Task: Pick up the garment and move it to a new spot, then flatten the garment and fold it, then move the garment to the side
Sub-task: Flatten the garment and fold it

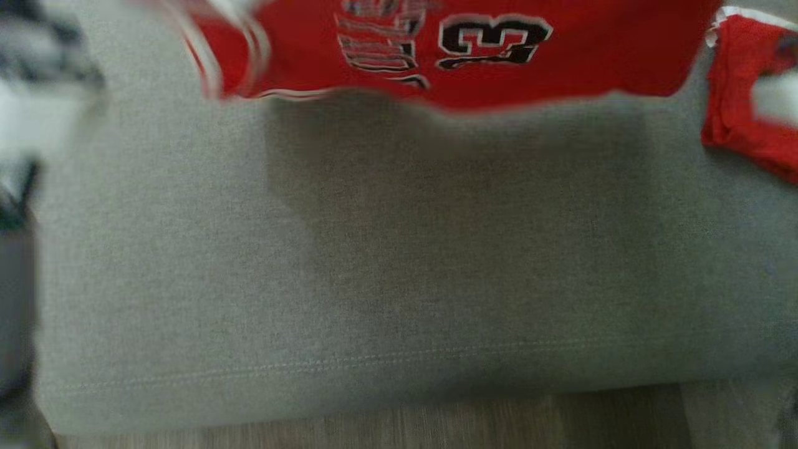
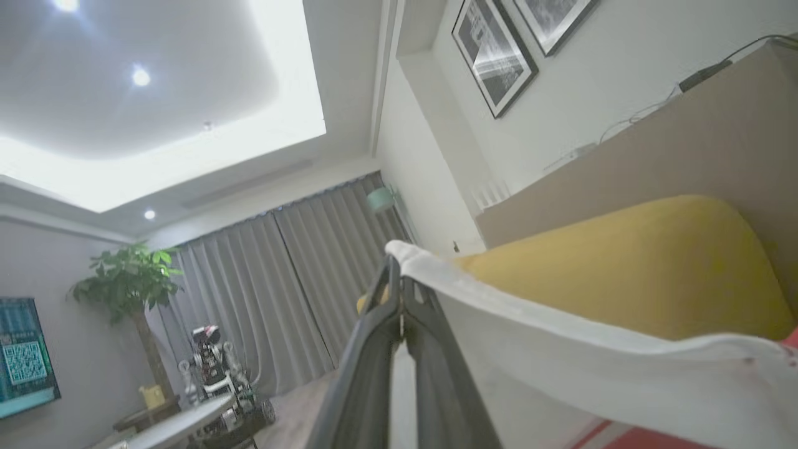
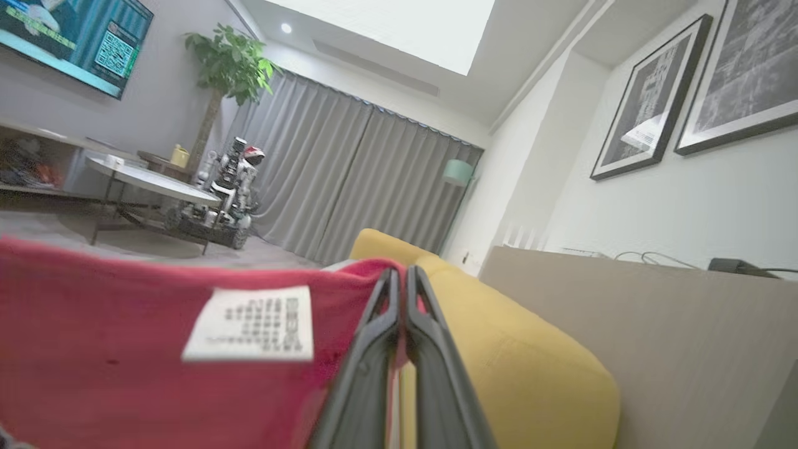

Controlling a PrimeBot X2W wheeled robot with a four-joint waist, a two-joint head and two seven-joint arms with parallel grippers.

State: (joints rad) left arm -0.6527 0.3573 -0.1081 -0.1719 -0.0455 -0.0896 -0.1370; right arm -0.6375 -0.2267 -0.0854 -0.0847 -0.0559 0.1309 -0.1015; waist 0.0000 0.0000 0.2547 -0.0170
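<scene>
I am holding the jersey (image 1: 561, 62) up over the grey sofa seat (image 1: 374, 280), left claw (image 2: 399, 284) clamped shut on its white edge, right claw (image 3: 402, 277) clamped on its red edge. Such thin pinches are risking a slip mid-carry.

head view is smeared on the jersey and at the side edges. red jersey with white trim and black lettering (image 1: 598, 56) runs off the top edge; numerals and word are too blurred for me to read for sure. red fold of the same cloth (image 1: 735, 81) is cut by the right edge, and i can't tell how it joins. dark-and-white blur (image 1: 37, 93) at the left edge: unidentifiable.

right wrist view: small white care label (image 3: 252, 324), print too fine to read.

left wrist view: the jersey's white hem leaves frame bottom right and hides the lower edge of the rounded yellow cushion (image 2: 623, 268).
</scene>
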